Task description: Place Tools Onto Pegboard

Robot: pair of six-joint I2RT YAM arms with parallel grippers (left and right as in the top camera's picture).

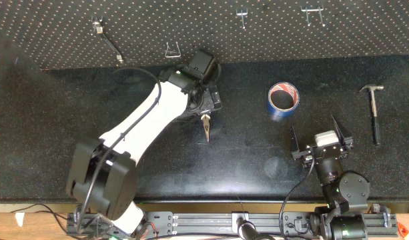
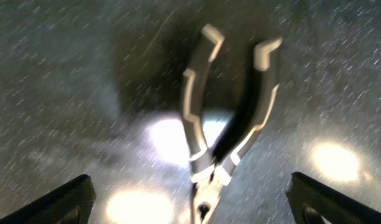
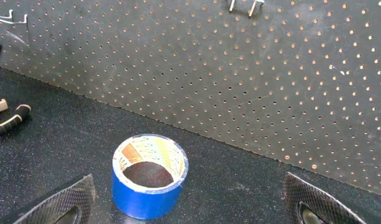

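Inspection of left gripper [image 2: 190,190]: spread wide, nothing pinched, poised directly over the pliers [image 2: 206,165]. Judged to be at the grasp step, with no contact yet.

Recommended handling:
- Descend straight, keeping one finger outside each handle.
- Close across both handles a little beyond the pivot, so as to squeeze them together rather than catch one alone.
- Expect the handles, splayed apart toward the top of the left wrist view, to swing shut under pressure.
- Close slowly and watch for twisting or sliding on the flat surface.
- Lift only once firmly seated.

Position of pliers relative to the gripper: centred between the two fingers in the left wrist view, touching neither, pivot near the lower middle of the frame.

In the top view:
- Pliers: flat on the dark table [image 1: 57,133] at upper centre, just below the edge of the pegboard [image 1: 271,33]. Handles hidden beneath the gripper, nose projecting toward the bottom of the frame.
- Nearest hook [image 1: 172,49]: on the board, up and left of the gripper, near.
- Right gripper [image 1: 315,130]: likewise spread and empty at lower right, well apart from the pliers.
- Tape roll [image 1: 283,100]: just up and left of the right gripper.
- Hammer [image 1: 373,113]: at far right.
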